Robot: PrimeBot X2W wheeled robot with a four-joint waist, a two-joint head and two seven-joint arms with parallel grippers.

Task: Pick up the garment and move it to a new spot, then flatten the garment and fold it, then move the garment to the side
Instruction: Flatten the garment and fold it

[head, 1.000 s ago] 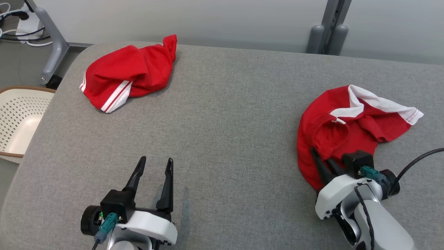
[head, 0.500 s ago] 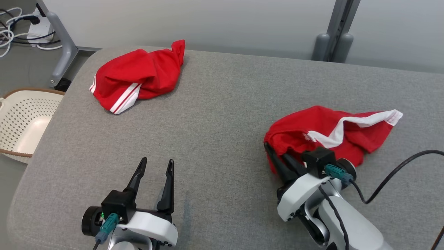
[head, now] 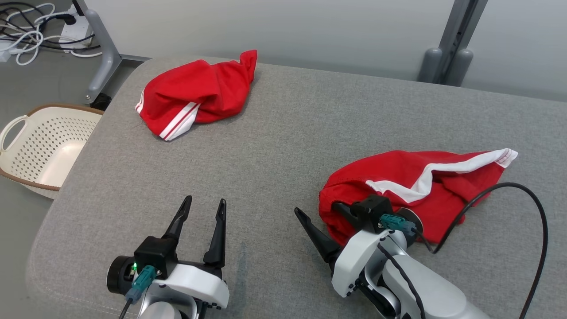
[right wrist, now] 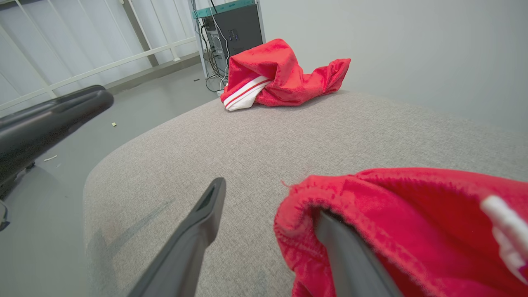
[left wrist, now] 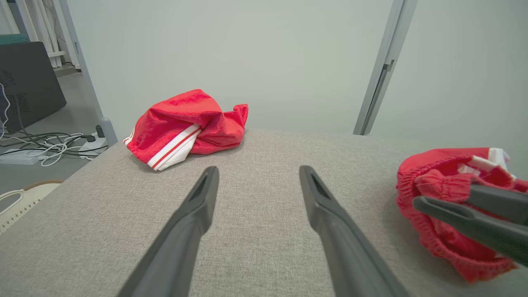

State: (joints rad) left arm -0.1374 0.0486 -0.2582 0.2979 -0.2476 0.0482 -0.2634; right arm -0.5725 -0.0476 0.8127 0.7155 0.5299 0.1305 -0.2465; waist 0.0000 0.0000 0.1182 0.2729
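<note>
Right end effector (head: 315, 208) open wide, one dark finger poked inside the stretchy edge of the red garment (head: 390, 166), the other finger (head: 312, 230) outside it, over bare grey cloth. Not pinching anything. Garment in a crumpled heap on the right side of the desk (head: 283, 133), near the front, with a white stripe across the top and a white corner sticking out to the far right. A black cable (head: 531, 208) looping over the right end of the heap.

Left end effector (head: 205, 200) open too, holding nothing, low over the front left of the desk, well apart from the garment.

Far back on the left, a second red garment (head: 195, 86) with white stripes, bunched up near the edge. Down on the floor to the left, a cream basket (head: 40, 137) with little holes. Beyond it, a tangle of wires (head: 31, 26) by a grey post.
</note>
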